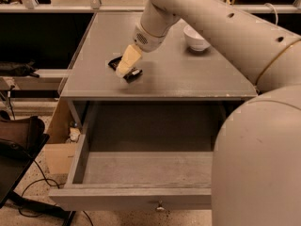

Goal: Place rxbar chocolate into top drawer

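Hand: the hand (123, 73) is hanging from the pale arm (221, 27), slanting down and to the left, with its tip coming down at the front left part of the worktop (188, 76).
Hand state: whether it is open or closed on anything cannot be told.
Rxbar chocolate: the rxbar chocolate (135, 73) is lying flat on the worktop directly under the hand's tip. The hand is covering its middle, and its black ends are showing on either side, one up-left and one lower-right.
Top drawer: the top drawer (131, 197) is standing open below the worktop's front edge, showing its grey floor and a small knob on its front panel.
Bowl: a white bowl (196, 37) is sitting at the back right of the worktop, well apart from the bar.
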Controlling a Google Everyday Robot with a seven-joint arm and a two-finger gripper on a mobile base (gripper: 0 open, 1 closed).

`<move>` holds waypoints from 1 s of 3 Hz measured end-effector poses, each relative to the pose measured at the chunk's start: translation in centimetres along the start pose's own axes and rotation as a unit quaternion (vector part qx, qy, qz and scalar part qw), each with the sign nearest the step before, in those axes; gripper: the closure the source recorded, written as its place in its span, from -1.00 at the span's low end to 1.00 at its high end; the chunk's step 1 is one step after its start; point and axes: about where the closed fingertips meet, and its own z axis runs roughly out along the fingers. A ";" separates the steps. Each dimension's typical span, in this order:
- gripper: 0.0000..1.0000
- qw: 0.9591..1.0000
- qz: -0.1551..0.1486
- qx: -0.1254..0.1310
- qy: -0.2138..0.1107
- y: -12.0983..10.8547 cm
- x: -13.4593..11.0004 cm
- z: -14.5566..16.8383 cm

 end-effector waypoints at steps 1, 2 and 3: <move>-1.00 1.000 0.000 -0.009 0.003 1.5 -1.0 1.7; -0.92 1.000 -0.011 -0.002 0.008 2.0 -1.5 4.1; -0.47 1.000 -0.022 0.008 0.012 1.6 -1.4 6.1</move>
